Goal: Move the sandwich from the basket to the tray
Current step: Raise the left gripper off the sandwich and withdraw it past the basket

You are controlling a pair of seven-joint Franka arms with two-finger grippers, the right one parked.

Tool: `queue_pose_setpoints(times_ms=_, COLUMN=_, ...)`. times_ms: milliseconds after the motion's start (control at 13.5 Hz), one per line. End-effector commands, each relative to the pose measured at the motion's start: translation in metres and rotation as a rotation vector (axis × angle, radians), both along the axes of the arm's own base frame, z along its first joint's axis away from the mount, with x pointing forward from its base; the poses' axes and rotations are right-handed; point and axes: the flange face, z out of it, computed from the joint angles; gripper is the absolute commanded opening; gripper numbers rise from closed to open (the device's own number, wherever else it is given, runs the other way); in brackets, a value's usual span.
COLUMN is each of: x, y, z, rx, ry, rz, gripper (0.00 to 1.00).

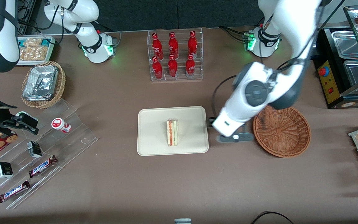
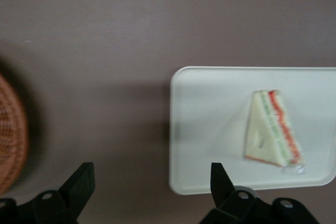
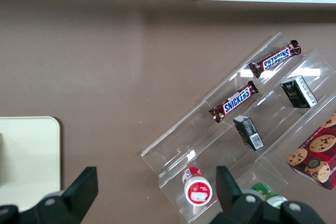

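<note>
While sandwich [image 1: 172, 133] lies on tray [image 1: 154, 146], open hand [image 2: 149, 187] hovers beside.

Front view high overhead, left wrist view close, perhaps tilted, both sharing tray [image 1: 149, 146] [image 2: 210, 129]

The sandwich [image 1: 172, 133], a pale triangular wedge with orange-red and green filling layers, stood on edge near the middle of the tray [image 1: 154, 146]. The cream rectangular tray sat on the desk. The round reddish-brown wicker basket [image 1: 286, 140] stood near it, toward the working arm's end, holding nothing.
</note>
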Motion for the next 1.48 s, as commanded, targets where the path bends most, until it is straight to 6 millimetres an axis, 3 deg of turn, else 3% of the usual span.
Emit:
queue_pose_setpoints(times_ms=0, x=-0.028, y=0.068, z=0.017, rx=0.010, ry=0.004, rz=-0.060, gripper=0.98)
queue_pose_setpoints(times_ms=295, x=-0.030, y=0.179, z=0.054, rx=0.022, ry=0.064, rz=-0.171, gripper=0.98)
queue_pose_setpoints(times_ms=443, x=-0.038, y=0.217, z=0.079, rx=0.026, ry=0.069, rz=-0.164, gripper=0.98)
queue_pose_setpoints(times_ms=664, x=-0.054, y=0.233, z=0.124, rx=0.068, ry=0.035, rz=-0.136, gripper=0.98)
queue_pose_setpoints(times_ms=886, x=-0.051, y=0.241, z=0.166, rx=0.069, ry=0.025, rz=-0.123, gripper=0.99)
queue_pose_setpoints(times_ms=1403, x=-0.062, y=0.244, z=0.191, rx=0.118, ry=-0.027, rz=-0.067, gripper=0.99)
